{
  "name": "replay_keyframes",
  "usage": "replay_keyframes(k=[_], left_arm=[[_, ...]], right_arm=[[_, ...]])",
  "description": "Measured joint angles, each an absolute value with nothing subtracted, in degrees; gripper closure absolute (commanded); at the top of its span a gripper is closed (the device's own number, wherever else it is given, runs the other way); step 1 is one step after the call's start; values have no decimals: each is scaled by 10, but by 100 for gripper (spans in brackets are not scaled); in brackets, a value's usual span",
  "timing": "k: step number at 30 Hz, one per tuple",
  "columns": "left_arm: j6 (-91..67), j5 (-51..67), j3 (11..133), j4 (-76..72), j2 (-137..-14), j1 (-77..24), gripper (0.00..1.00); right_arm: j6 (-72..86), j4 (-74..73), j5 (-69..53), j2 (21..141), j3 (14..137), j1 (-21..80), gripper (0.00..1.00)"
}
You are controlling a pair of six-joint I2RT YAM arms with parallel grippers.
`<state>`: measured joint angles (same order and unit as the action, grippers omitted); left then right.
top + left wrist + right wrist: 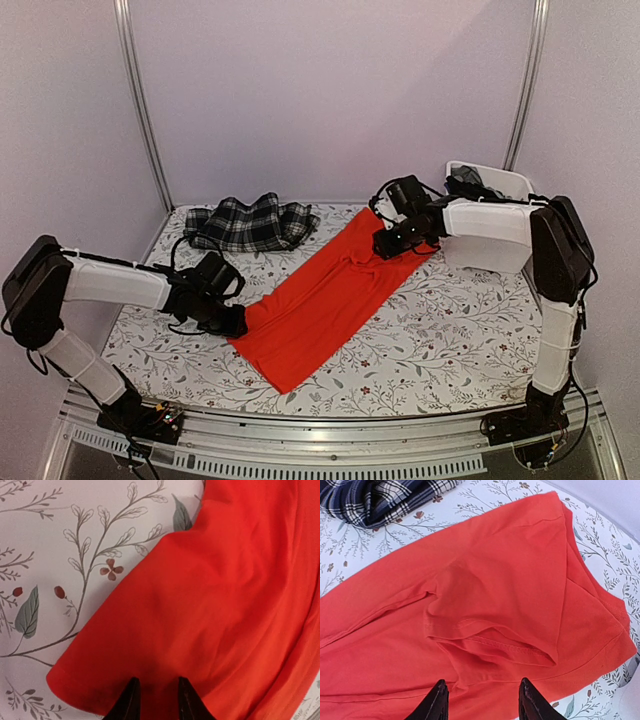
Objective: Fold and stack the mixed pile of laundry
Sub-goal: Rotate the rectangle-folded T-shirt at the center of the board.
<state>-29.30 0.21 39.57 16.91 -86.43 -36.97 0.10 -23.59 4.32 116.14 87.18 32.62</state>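
Observation:
The bright orange-red garment point(325, 300) lies flat in a long diagonal strip across the floral tablecloth point(450, 320). My left gripper point(232, 322) sits low at its near-left edge. In the left wrist view that gripper point(159, 695) has its jaws a little apart, with flat red cloth point(210, 605) under them. My right gripper point(385, 245) hovers over the garment's far end. Seen from the right wrist, this gripper point(484, 700) is open wide above a folded-in sleeve point(490, 635). The black-and-white plaid garment point(250, 225) lies bunched at the back left. Dark cloth point(465, 180) shows in the bin.
A white plastic bin point(505, 182) stands at the back right, behind my right arm. The plaid garment point(380, 497) lies just beyond the red one's far edge. Metal posts and walls close in the back and sides. The table's front rail point(330, 440) runs along the near edge.

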Motion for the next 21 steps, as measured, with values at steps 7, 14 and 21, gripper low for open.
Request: replay_keyframes(k=[7,14,21], left_arm=[[-368,-21,343,175,-820,-375,78],[-424,-17,300,197,-748,-406,60],[-420,-41,341,253,-723,-414,57]], right_arm=[[31,-230,-1,1136,820,334,53],[40,-243,22,1206,818,333,55],[21,-226,66,1253,878,318,57]])
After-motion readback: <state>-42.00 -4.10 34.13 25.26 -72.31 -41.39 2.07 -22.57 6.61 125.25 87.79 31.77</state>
